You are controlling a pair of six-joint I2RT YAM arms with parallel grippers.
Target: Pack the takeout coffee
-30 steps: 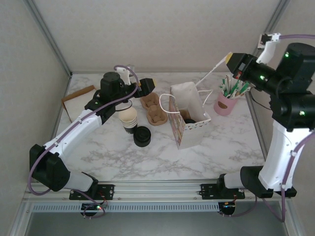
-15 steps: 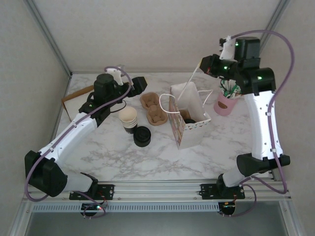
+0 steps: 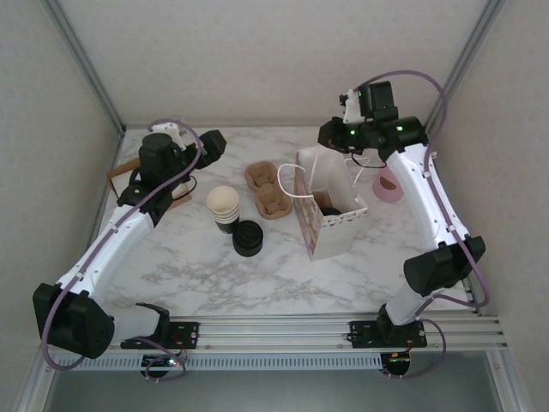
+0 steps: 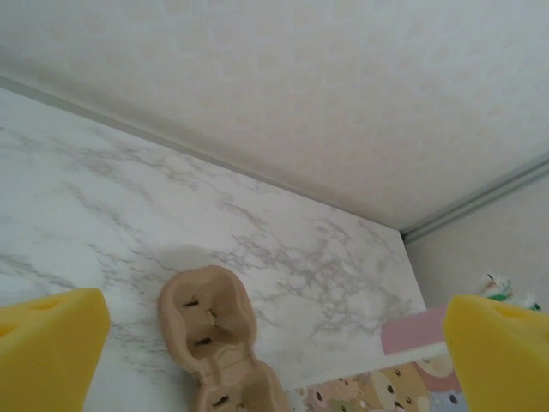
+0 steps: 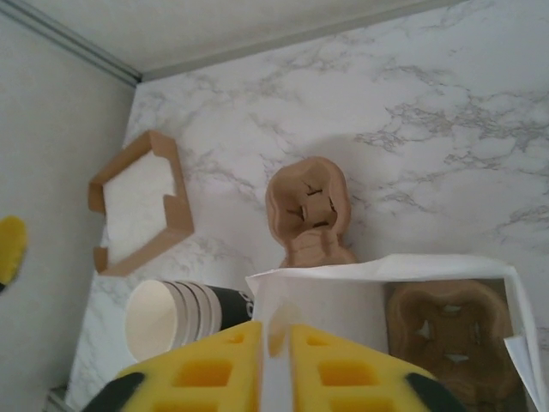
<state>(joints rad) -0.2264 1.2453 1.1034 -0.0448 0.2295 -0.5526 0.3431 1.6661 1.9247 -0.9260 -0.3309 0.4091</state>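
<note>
The takeout coffee is inside the paper bag. My right gripper (image 3: pixel 330 137) hangs over the open paper bag (image 3: pixel 330 227). In the right wrist view its yellow fingers (image 5: pixel 206 369) stand a narrow gap apart, with the tip of a white stick (image 5: pixel 276 330) between them above the bag's white inner wall (image 5: pixel 343 300). Whether they still pinch the stick I cannot tell. A tan cup carrier (image 5: pixel 446 330) lies inside the bag. My left gripper (image 3: pixel 213 144) is wide open and empty at the back left, its gripper (image 4: pixel 274 360) looking over the marble table.
A second tan carrier (image 3: pixel 268 190) lies left of the bag. A stack of nested cups (image 3: pixel 223 206) and a squat pile of black lids (image 3: pixel 247 239) stand in front of it. A cardboard tray (image 3: pixel 129 176) sits far left, a pink holder (image 3: pixel 390 184) right of the bag.
My right arm swung left from the pink holder, carrying the white stick to above the bag's mouth. Its jaws have parted slightly. My left arm drew back to the left, away from the cups.
</note>
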